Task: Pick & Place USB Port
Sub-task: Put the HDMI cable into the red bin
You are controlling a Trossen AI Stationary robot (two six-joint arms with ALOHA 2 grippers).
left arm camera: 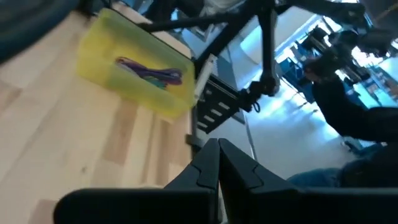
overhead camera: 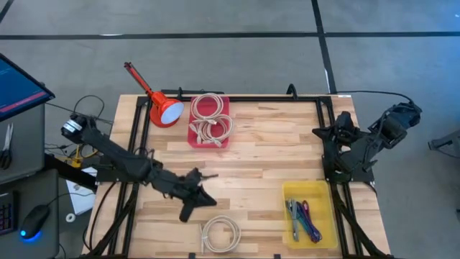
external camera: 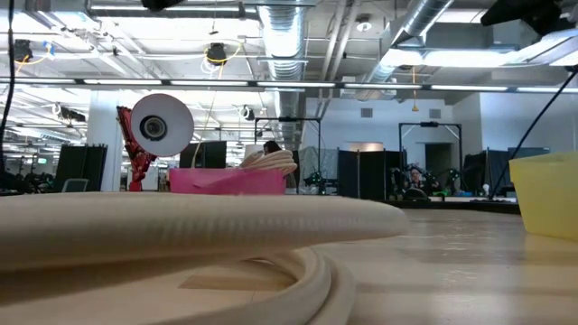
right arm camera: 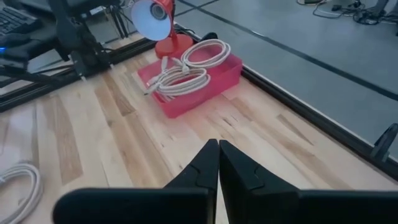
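Observation:
A coiled white USB cable (overhead camera: 219, 234) lies flat on the wooden table near its front edge; it fills the foreground of the low view (external camera: 181, 235) and shows in the right wrist view (right arm camera: 15, 186). More white cables lie in a red bin (overhead camera: 209, 121) at the back. A yellow bin (overhead camera: 309, 214) at the front right holds purple and other cables (left arm camera: 152, 71). My left gripper (overhead camera: 208, 200) is shut and empty above the table, just beyond the coil, pointing toward the yellow bin. My right gripper (overhead camera: 317, 132) is shut and empty at the table's right edge, pointing toward the red bin (right arm camera: 189, 78).
A red desk lamp (overhead camera: 162, 108) stands at the back left beside the red bin, and shows in the low view (external camera: 161, 126). A black frame (overhead camera: 237, 98) runs around the table. Bare wood (overhead camera: 273, 155) lies between the two bins.

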